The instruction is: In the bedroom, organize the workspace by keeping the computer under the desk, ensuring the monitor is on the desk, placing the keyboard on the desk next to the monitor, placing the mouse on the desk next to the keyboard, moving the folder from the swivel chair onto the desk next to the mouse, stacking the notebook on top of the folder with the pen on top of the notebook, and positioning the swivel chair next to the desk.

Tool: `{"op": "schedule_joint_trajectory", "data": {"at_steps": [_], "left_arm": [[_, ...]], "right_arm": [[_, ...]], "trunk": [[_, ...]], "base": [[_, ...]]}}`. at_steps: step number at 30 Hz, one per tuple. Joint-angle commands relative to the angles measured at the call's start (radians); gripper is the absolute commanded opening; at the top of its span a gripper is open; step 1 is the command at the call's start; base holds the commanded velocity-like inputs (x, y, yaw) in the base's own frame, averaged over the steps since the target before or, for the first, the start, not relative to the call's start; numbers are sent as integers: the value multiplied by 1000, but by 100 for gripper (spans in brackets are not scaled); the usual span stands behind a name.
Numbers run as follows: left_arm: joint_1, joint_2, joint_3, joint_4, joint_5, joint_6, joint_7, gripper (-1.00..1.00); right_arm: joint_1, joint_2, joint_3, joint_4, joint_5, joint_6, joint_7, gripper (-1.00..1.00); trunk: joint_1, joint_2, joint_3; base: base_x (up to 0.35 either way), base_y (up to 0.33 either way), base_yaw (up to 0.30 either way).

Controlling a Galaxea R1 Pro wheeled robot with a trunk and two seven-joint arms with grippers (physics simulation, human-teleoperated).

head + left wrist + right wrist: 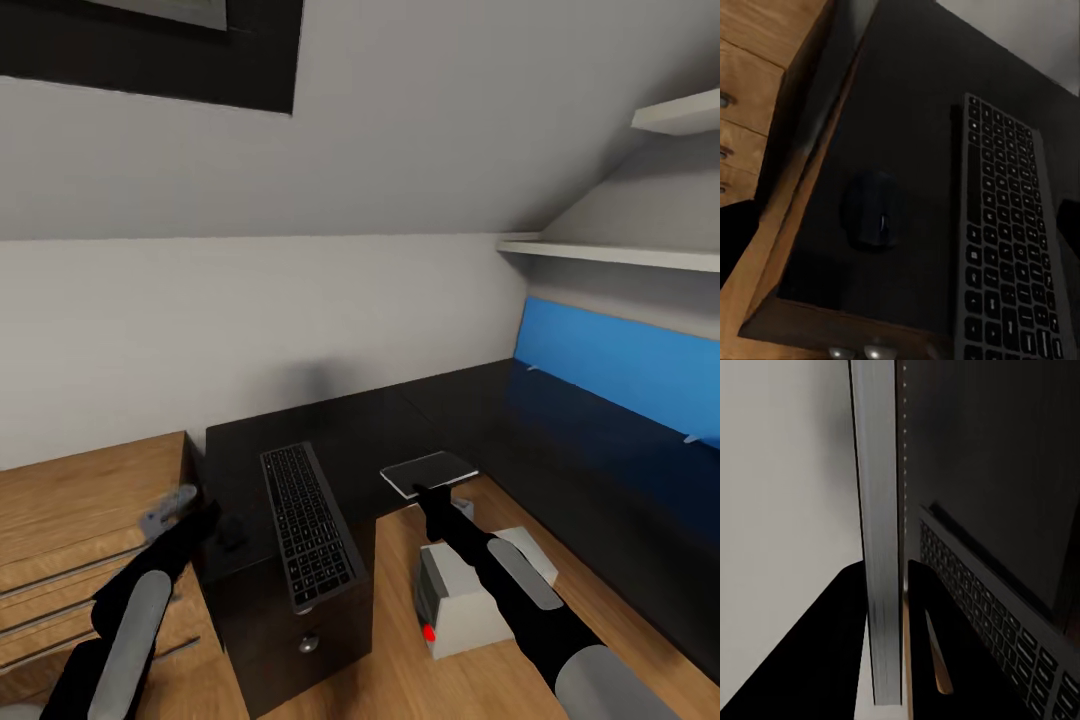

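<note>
the right gripper (432, 497) is closed on the notebook (428, 472), pinching its near edge and holding it flat above the gap between the black drawer cabinet (290, 610) and the desk (560, 450). in the right wrist view the notebook's pale edge (881, 547) runs straight out between the two dark fingers (937, 645), with the keyboard (1012, 622) beyond it. the keyboard (308, 525) lies lengthwise on the cabinet's black top, its near end reaching the front edge. a dark mouse (233, 530) sits just beside it, on the left side of the same top; the left wrist view shows the mouse (874, 210) apart from the keyboard (1009, 240). the left gripper (200, 515) hovers near the mouse at the cabinet's left edge; i cannot tell how wide it stands. the computer (470, 590) stands on the wooden floor below the right arm, red light showing on its front. the desk's blue back panel (620, 365) runs along the right wall under white shelves (620, 252). a light wood dresser (70, 530) stands left of the cabinet.
</note>
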Motion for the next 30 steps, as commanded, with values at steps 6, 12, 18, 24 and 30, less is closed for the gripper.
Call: {"op": "schedule_joint_trajectory", "data": {"at_steps": [6, 12, 18, 24, 30], "left_arm": [[-1, 23, 68, -1, 116, 4, 6, 100], [-1, 29, 97, -1, 129, 3, 6, 100], [-1, 33, 119, -1, 131, 2, 6, 100], [-1, 45, 143, -1, 131, -1, 6, 100], [-1, 47, 185, -1, 131, -2, 6, 100]], "right_arm": [[-1, -2, 0, 0, -2, -4, 5, -100], [-1, -2, -1, 0, 0, -6, 5, -100], [-1, -2, 0, 1, 1, -7, 4, -100], [-1, -2, -1, 1, 0, -6, 4, -100], [-1, -4, -2, 1, 0, -6, 5, -100]], "trunk": [[0, -1, -1], [0, -1, -1], [0, -1, -1], [0, -1, -1], [0, -1, -1]], "base": [[0, 0, 0], [0, 0, 0], [0, 0, 0], [0, 0, 0], [0, 0, 0]]}}
